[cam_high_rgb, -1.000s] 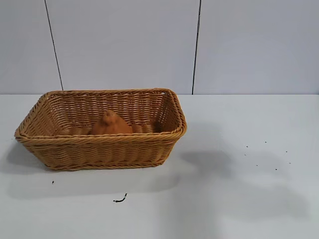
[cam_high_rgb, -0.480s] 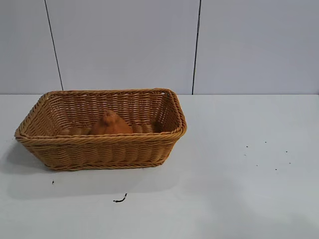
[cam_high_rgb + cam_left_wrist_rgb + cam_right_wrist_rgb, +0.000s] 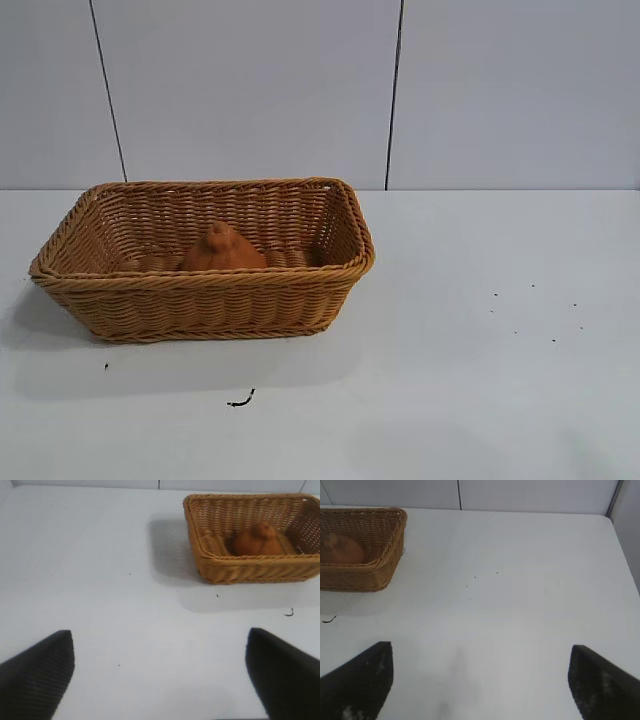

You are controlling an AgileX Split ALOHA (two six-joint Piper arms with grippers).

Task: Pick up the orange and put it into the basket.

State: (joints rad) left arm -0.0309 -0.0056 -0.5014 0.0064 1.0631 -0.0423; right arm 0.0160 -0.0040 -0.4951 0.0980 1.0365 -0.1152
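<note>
orange (image 3: 221, 250): it sits inside the basket, on the woven floor near the front wall, knobby neck pointing up; nothing of mine touches it, so I judge the putting-in done
basket (image 3: 200, 283): it stands on the table toward the left side of the exterior view, open side up, with flared walls that should keep the orange from rolling out
table (image 3: 480, 350): a few dark specks lie to the right, and a small dark scrap (image 3: 240, 401) lies just in front of the basket
left gripper (image 3: 160, 680): my fingers (image 3: 37, 672) are spread wide, holding nothing; I hang above bare table, well apart from the basket, looking across at it
right gripper (image 3: 481, 680): fingers (image 3: 605, 685) spread wide too and empty, over the table's right part, the basket far off at the side
arms: neither shows in the exterior view, so I judge both pulled back clear of the work
</note>
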